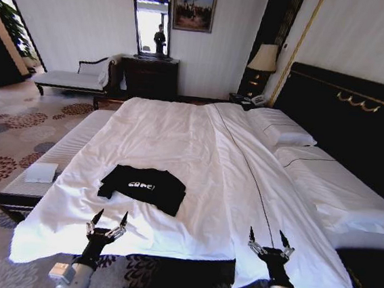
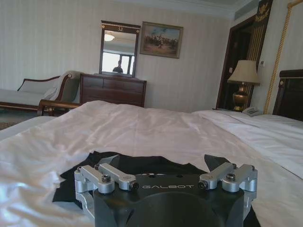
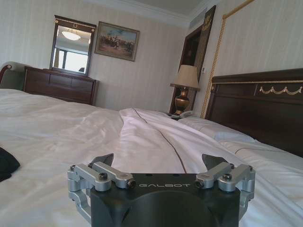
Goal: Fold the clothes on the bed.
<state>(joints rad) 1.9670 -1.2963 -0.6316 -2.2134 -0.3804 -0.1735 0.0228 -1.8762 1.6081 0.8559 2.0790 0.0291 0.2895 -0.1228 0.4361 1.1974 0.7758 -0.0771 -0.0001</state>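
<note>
A black T-shirt (image 1: 142, 187) with small white chest lettering lies crumpled on the white bed (image 1: 198, 151), near its front edge and left of centre. My left gripper (image 1: 110, 218) hovers open just in front of the shirt, at the bed's edge. In the left wrist view the shirt (image 2: 142, 165) lies directly beyond the open left gripper (image 2: 164, 163). My right gripper (image 1: 267, 236) stands open over the bed's front right part, well clear of the shirt. In the right wrist view a corner of the shirt (image 3: 7, 163) shows far to the side of the right gripper (image 3: 160, 161).
White pillows (image 1: 281, 132) lie against the dark headboard (image 1: 357, 126) on the right. A pale bench (image 1: 47, 164) runs along the bed's left side. A dark dresser (image 1: 149, 77), a chaise (image 1: 72, 78) and a lamp (image 1: 265, 59) stand at the far wall.
</note>
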